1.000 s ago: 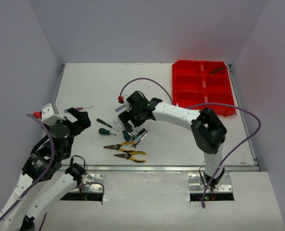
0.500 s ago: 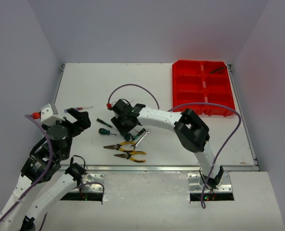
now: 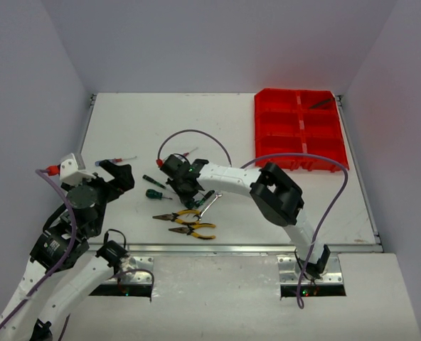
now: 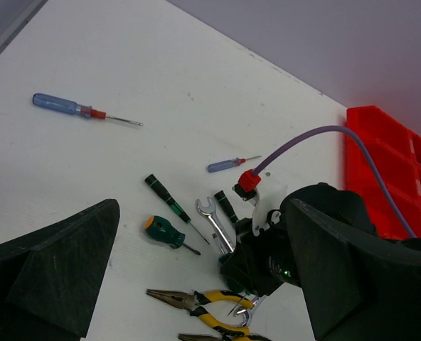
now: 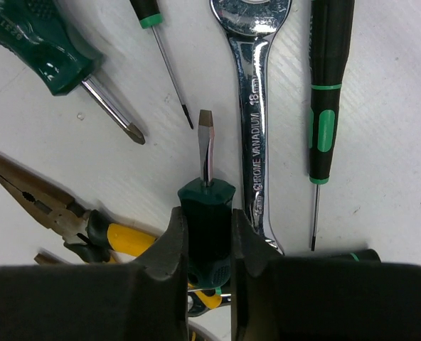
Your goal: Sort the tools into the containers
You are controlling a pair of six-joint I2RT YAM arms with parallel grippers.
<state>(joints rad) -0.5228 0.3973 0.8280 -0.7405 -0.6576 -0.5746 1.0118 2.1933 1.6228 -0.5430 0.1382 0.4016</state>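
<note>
Right hand (image 5: 208, 234), shifted leftward, clamped on green screwdriver (image 5: 206, 195), blade forward, parallel to wrench (image 5: 254, 142).

The right arm (image 3: 228, 175) was stretched leftward, low over the counter (image 3: 125, 121), and the right pincer (image 5: 207, 231) was clamped on a green screwdriver handle (image 5: 205, 206). The left arm (image 3: 65, 238) was bent at the near left, and the left pincer (image 3: 114, 172) was spread wide, raised off the counter.

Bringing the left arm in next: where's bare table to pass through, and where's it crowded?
Bare: the far stretch between red tray and blue screwdrivers; also the near-right corner, right of the right arm. Crowded: around the right gripper gripping a green screwdriver, beside wrench and pliers.
</note>
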